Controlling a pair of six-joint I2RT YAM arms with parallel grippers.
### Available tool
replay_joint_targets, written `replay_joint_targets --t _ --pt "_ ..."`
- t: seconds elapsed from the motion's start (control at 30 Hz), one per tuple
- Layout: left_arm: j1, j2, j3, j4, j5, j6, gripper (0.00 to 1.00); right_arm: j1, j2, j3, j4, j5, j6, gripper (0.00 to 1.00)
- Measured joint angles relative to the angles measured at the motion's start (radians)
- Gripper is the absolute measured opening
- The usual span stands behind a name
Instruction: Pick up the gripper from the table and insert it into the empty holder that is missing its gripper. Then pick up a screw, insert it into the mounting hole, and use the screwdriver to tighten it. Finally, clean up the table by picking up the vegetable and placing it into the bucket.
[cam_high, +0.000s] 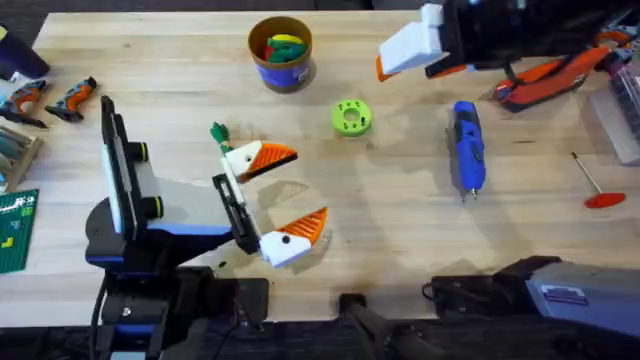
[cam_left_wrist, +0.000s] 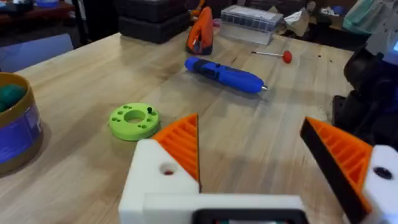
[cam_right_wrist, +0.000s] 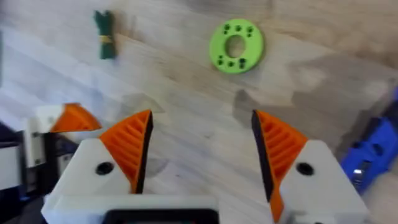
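Note:
The vegetable (cam_high: 218, 132), small and green with a tan band, lies on the table just beyond my left gripper (cam_high: 300, 190); the right wrist view has it too (cam_right_wrist: 104, 34). My left gripper (cam_left_wrist: 252, 140) stands open and empty, an orange tip on each white mount. High over the back right, my right gripper (cam_high: 400, 55) is open (cam_right_wrist: 202, 134) with both orange tips on, holding nothing. The bucket (cam_high: 280, 68) stands at the back middle with toy foods inside. The blue screwdriver (cam_high: 467, 148) lies at the right (cam_left_wrist: 224, 73). The loose gripper and the empty holder are out of view.
A lime-green disc (cam_high: 351, 117) lies between bucket and screwdriver, with a small dark screw on it (cam_left_wrist: 149, 111). A red-handled rod (cam_high: 598, 185) lies far right. An orange-and-black tool (cam_high: 545, 80) and a clear box (cam_left_wrist: 252, 18) sit at the back right. Small orange-black pieces (cam_high: 75, 97) lie far left.

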Motion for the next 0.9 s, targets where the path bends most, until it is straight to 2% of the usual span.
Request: replay_joint_targets --t 0.3,0.63,0.9 --pt "0.000 0.000 0.000 0.000 0.000 0.000 0.986 0.117 0.157 0.148 -0.071 0.179 -0.040 0.887" --pt "0.000 0.000 0.000 0.000 0.000 0.000 0.985 0.146 0.200 0.151 -0.083 0.258 -0.078 0.894" --pt "0.000 0.000 0.000 0.000 0.000 0.000 0.987 0.143 0.210 0.110 -0.063 0.260 -0.084 0.892"
